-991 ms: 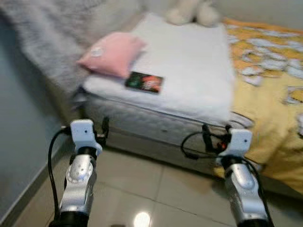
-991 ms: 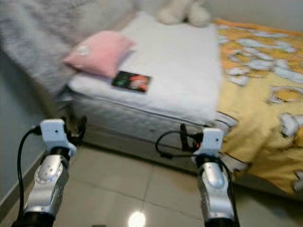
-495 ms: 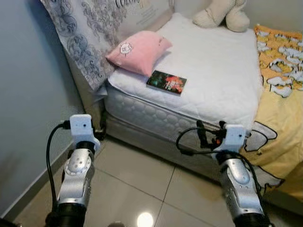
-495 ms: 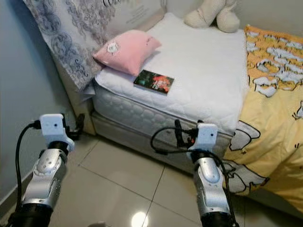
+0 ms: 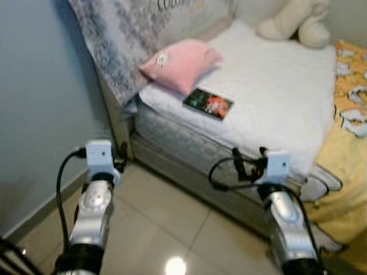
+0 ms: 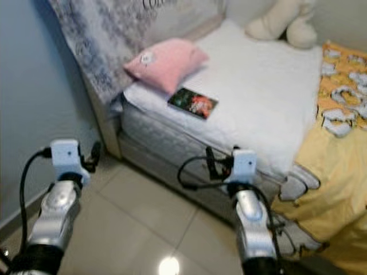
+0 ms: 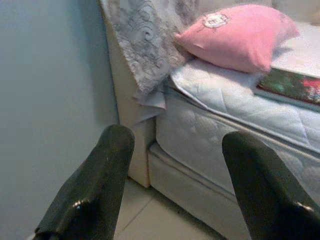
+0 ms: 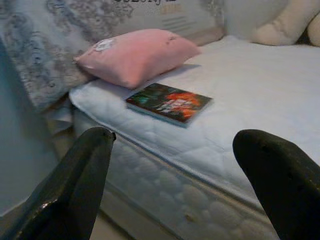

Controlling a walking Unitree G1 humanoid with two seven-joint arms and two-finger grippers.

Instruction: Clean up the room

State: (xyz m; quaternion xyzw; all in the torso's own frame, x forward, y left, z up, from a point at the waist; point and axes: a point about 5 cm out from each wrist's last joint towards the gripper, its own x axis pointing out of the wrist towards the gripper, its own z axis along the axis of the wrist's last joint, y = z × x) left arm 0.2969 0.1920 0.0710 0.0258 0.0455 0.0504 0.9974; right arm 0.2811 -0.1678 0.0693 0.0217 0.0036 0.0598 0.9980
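bed (image 6: 269, 91) white mattress | pink pillow (image 6: 166, 63) near head end | book (image 6: 192, 102) flat just beside pillow | plush toy (image 6: 281, 23) far edge | yellow blanket (image 6: 338, 143) right side | tiled floor (image 6: 143, 229)

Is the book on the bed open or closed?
Closed. The book lies flat on the white mattress, front cover up, no pages spread, just beside the pink pillow.

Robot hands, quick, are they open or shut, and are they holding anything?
Left gripper: open, holding nothing, held in front of the bed's corner.
Right gripper: open, holding nothing, pointed at the book on the mattress.
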